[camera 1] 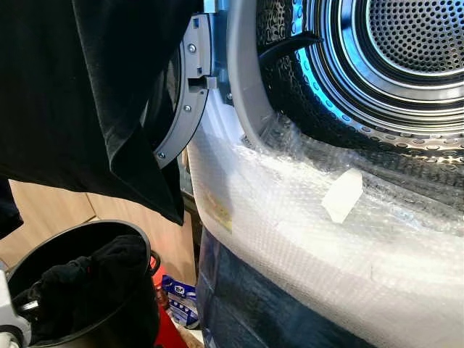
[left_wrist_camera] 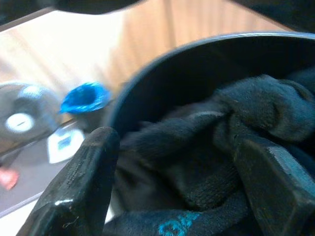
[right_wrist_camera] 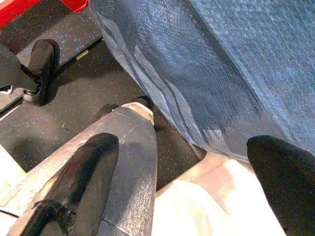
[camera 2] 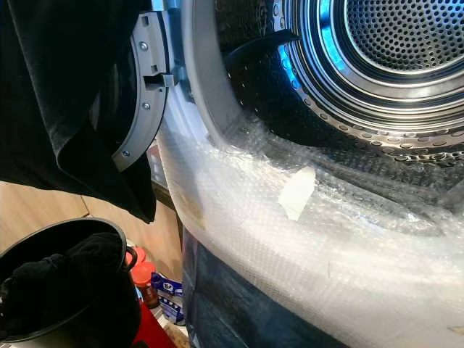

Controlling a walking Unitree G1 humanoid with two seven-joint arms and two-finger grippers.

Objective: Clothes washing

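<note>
Currently, the washing machine drum [camera 1: 406, 43] is seen open, its front rim wrapped in bubble wrap [camera 1: 304, 217]. A black garment [camera 1: 80, 94] is draped at upper left, beside the open door [camera 1: 185, 94]. Below it, a black bucket [camera 1: 134, 235] is filled with dark clothes [camera 1: 80, 286]. The left hand [left_wrist_camera: 182, 191] is positioned at the bucket's mouth, fingers spread apart around the dark clothes, not clenched on them. The right hand [right_wrist_camera: 187, 191] is held released, fingers apart, over the dark floor [right_wrist_camera: 74, 93] beside the wrapped machine front.
</note>
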